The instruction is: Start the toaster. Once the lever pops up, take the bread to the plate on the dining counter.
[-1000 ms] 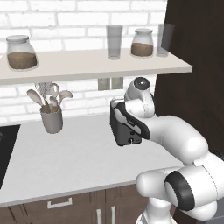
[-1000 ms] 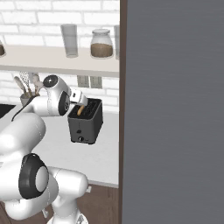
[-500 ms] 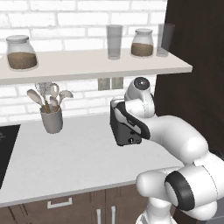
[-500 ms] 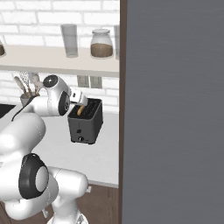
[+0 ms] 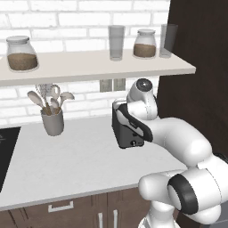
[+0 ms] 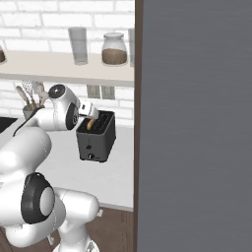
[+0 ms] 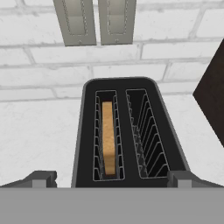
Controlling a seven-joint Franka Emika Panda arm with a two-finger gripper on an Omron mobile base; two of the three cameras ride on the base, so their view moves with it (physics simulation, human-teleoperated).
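Nothing moved vs 1 s ago. Bread stands in left slot of toaster, right slot empty. Toaster sits on bench near brick wall, dark cabinet just right. Fingers spread wide, either side of toaster's near end, holding nothing. Utensil cup well left; open bench between.

The robot arm is built of smooth, glossy white rounded links, bulbous at the elbows, filling the lower right of the left base view and the lower left of the right base view. Dark grey bands ring its joints, with round dark caps on the joint ends. Two small dark grey fingertips have squared, blocky ends.
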